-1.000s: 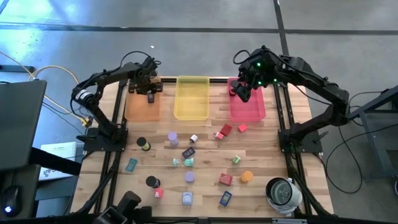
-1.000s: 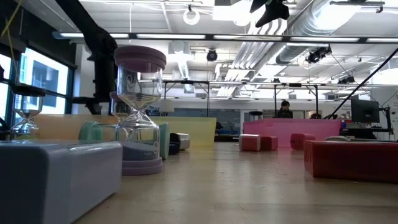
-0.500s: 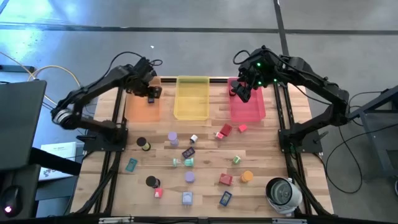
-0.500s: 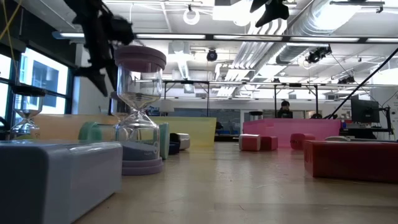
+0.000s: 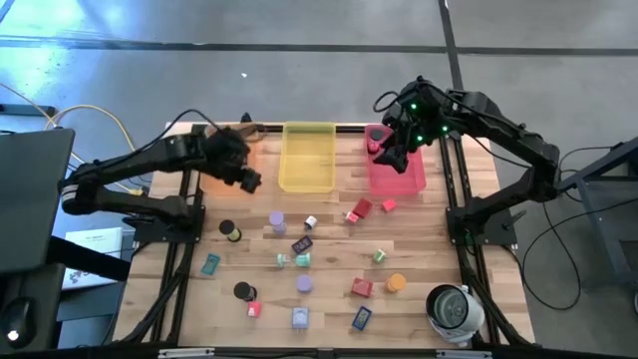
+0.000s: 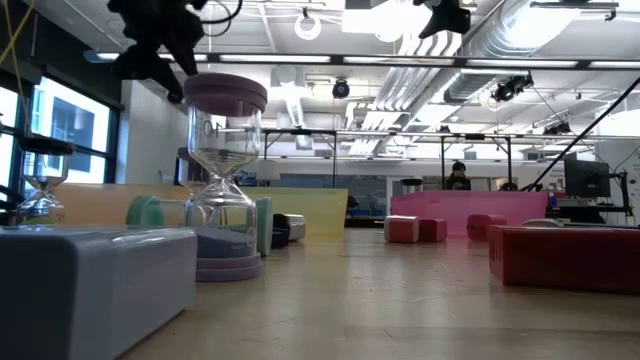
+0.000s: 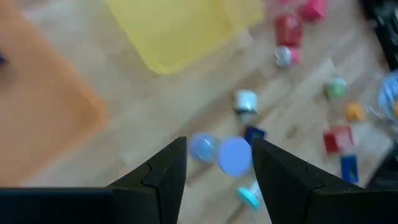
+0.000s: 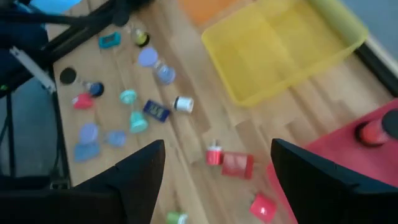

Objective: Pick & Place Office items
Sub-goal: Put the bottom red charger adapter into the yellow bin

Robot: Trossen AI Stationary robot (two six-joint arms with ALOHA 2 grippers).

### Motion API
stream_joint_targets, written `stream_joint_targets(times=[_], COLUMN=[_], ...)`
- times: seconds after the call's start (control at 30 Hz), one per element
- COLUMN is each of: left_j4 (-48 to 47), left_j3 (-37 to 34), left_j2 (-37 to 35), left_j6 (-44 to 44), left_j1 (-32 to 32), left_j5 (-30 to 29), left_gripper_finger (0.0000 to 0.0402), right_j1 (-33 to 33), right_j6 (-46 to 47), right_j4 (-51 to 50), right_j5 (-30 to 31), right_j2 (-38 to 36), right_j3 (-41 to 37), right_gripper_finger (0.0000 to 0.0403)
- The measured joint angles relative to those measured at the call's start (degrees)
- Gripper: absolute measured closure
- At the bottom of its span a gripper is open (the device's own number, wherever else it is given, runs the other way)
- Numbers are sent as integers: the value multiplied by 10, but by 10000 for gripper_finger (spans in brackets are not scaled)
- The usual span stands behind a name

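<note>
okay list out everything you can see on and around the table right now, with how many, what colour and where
Trays: three, orange, yellow, pink, in a row along the table's far edge.
Office items: some twenty small pieces, purple, red, teal, blue, orange, green, black, scattered on the wood in front of the trays.
Red piece: one, inside the pink tray.
Round device: one, white-grey, near right corner.
Person: one, far back in the room.
Left hand: open, empty, above the orange tray's near right corner.
Right hand: open, empty, over the pink tray.
</note>
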Motion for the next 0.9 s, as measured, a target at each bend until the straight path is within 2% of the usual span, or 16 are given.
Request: stream_joint_targets(times=[0.23,0.4,0.67,0.9], left_j4=[30,53,79,81], left_j3=[0,0,0,0], left_j2=[2,2,3,3], left_j6=[-52,-68,-48,-45], left_j1=[-114,-162,-175,-176], left_j5=[-17,-47,-48,1], left_gripper_finger=[226,226,226,226], right_j1=[49,104,215,298], right_j6=[0,71,230,295], right_j4=[-70,-117,-144,-109], right_j5=[-7,5,147,162], right_j2=[0,0,0,0], right_j3=[0,0,-1,-25], right_gripper_finger=[119,119,119,119])
